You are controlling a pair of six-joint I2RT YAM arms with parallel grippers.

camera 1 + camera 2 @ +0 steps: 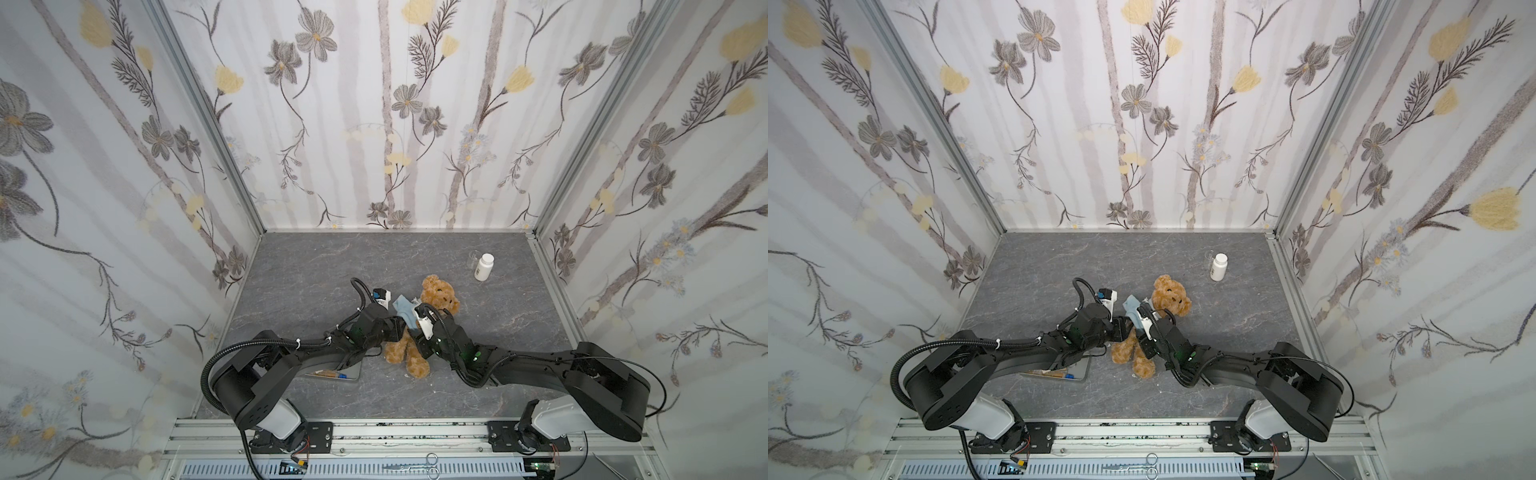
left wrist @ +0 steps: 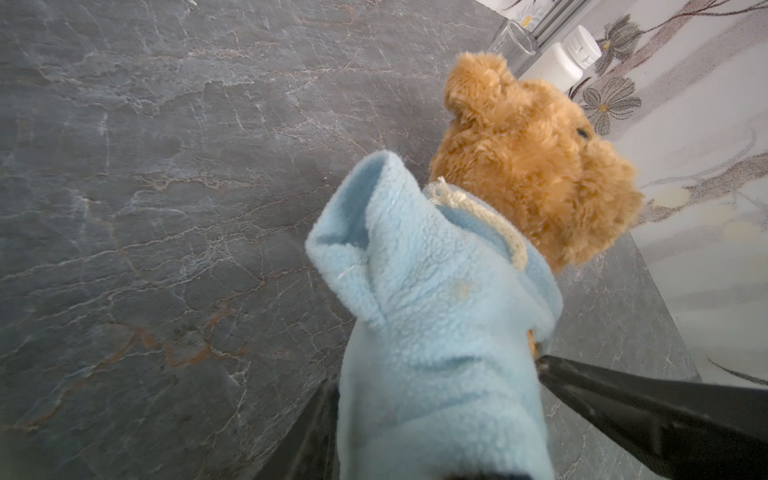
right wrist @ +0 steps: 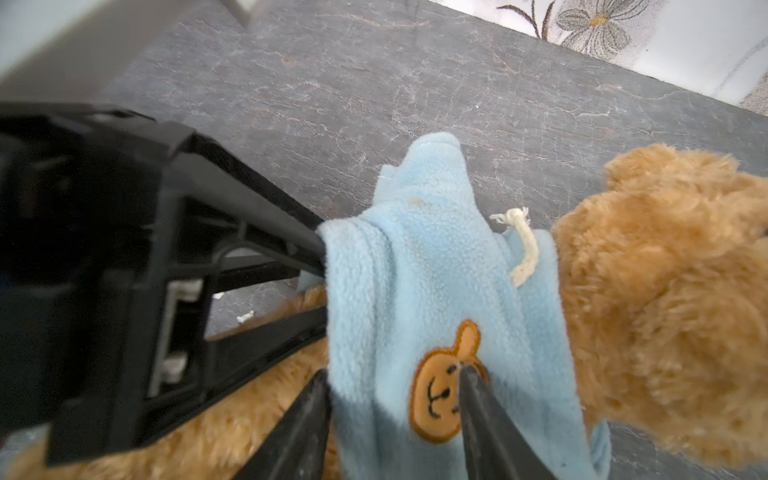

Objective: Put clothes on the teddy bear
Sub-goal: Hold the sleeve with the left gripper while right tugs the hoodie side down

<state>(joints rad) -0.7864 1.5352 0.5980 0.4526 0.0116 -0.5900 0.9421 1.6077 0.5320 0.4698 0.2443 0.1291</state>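
While both pincers meet over the chest of the teddy bear [image 1: 438,296], the toy lies on its back on the grey table [image 1: 519,332], directly under the two sets of fingertips. Its head projects beyond the fingertips of both pincers. Its legs extend back beneath the two wrists, between the forearms.

Left pincer [image 2: 436,372]: the jaws stand half open, astride the light blue shirt [image 2: 436,332]. Each finger touches the fleece, one on each side. In the right wrist view its fingers [image 3: 270,336] end at the edge of the shirt, with brown fur showing between and behind them.

Right pincer [image 3: 390,370]: the jaws stand half open, also astride the shirt. One fingertip rests on the orange bear-face emblem [image 3: 436,399]. The other sits at the fabric edge nearest the left pincer.

Shirt: it is bunched against the neck and chest of the bear, between the two pincers. A loose open end [image 2: 353,232] stands up ahead of the left fingertips. A white drawstring [image 2: 482,216] lies at the collar, just short of the head.

Further items: a white bottle [image 1: 484,267] and a clear beaker [image 1: 472,258] stand side by side well beyond the right pincer, past the bear's head. A flat tray [image 1: 353,377] lies under the forearm behind the left pincer.
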